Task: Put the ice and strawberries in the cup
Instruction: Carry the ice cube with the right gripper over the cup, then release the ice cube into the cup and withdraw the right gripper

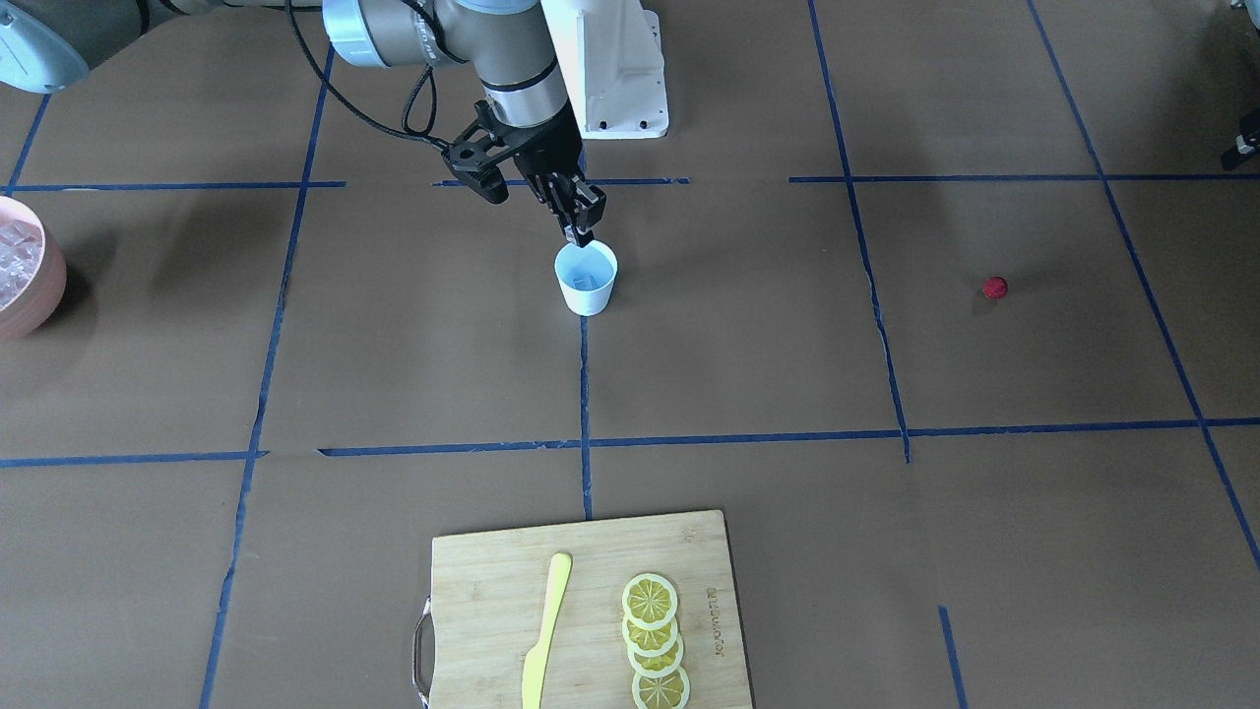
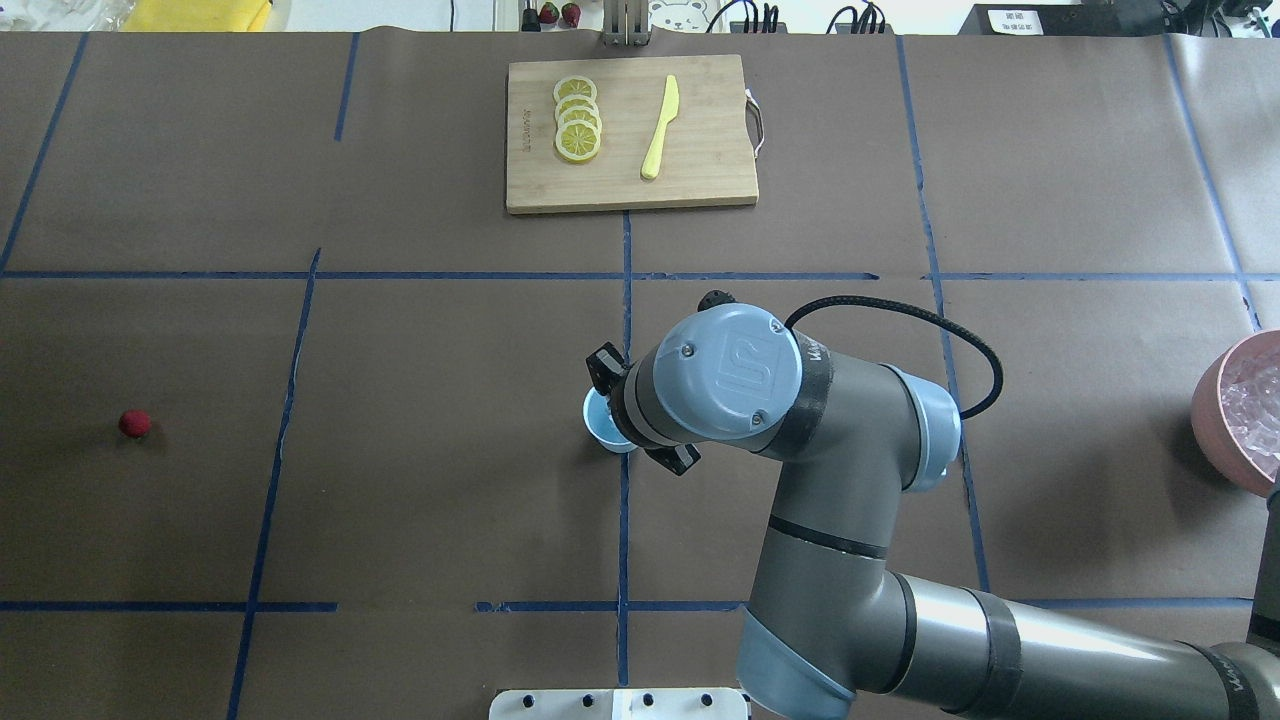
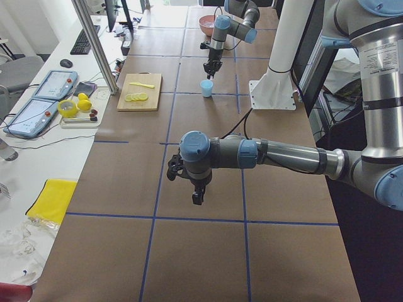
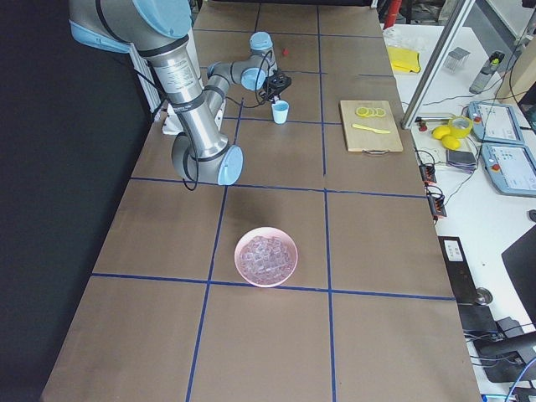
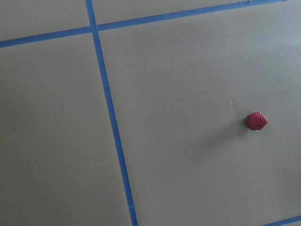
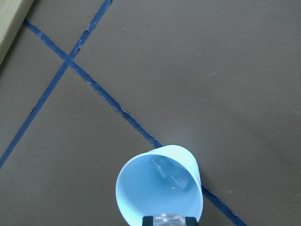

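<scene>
Two ice cubes [image 6: 180, 179] lie inside the white cup [image 1: 586, 281], mid desk [image 1: 394, 345]. Right jaws hover just above its rim, pinching a third ice cube [image 6: 169, 218]. The strawberry [image 1: 994, 287] lies well apart. Left jaws: empty.

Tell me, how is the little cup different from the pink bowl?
The cup is small, white outside and blue inside; the bowl is bigger and pink. The cup holds just a couple of ice cubes; the bowl is piled with them. The cup sits under the right tool; the bowl stands far off to one side. Both are round, open and upright.
</scene>
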Controlling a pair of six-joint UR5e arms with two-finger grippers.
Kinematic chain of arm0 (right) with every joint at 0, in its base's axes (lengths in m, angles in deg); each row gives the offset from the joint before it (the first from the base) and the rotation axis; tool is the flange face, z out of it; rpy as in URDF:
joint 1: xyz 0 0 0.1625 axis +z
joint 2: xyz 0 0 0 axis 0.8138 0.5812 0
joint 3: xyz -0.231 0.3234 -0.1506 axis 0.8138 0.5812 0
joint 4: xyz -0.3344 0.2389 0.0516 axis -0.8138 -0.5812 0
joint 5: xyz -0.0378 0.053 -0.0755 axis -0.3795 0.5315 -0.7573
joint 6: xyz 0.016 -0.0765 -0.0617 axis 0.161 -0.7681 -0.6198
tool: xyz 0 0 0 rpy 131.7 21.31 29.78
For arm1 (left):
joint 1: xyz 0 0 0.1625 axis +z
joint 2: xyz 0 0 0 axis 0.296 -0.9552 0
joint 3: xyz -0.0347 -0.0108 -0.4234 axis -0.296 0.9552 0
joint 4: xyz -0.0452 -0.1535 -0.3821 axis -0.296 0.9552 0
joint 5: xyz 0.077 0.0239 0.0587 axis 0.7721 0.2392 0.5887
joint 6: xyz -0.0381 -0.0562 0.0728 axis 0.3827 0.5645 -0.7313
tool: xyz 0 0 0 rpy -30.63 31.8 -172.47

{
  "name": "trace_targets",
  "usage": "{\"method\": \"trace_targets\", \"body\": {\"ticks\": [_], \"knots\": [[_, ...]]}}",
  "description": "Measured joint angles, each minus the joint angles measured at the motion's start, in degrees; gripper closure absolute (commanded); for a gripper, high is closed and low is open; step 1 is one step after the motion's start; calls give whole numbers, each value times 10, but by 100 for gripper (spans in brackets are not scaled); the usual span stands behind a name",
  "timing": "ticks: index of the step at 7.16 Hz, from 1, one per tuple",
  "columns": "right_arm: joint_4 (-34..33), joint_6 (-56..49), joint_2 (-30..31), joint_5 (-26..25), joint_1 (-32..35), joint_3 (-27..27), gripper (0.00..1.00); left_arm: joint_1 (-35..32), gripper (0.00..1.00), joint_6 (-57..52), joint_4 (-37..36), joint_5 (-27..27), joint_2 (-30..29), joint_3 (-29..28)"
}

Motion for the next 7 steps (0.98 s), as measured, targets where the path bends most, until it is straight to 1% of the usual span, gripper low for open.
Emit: {"method": "trace_targets", "body": {"ticks": [1,2,3,4,6,7], "knots": [[0,-1,-7,-6,0,10,74,0,0,0,0,0,0,-1],[1,-2,-9,-18,0,15,43,0,0,0,0,0,0,-1],[1,-2,-10,-27,0,18,28,0,0,0,0,0,0,-1],[1,-2,-10,-32,0,21,24,-1,0,0,0,0,0,-1],[1,-4,-9,-34,0,25,22,0,0,0,0,0,0,0],[2,-3,-10,-34,1,24,1,0,0,1,0,0,0,0]]}}
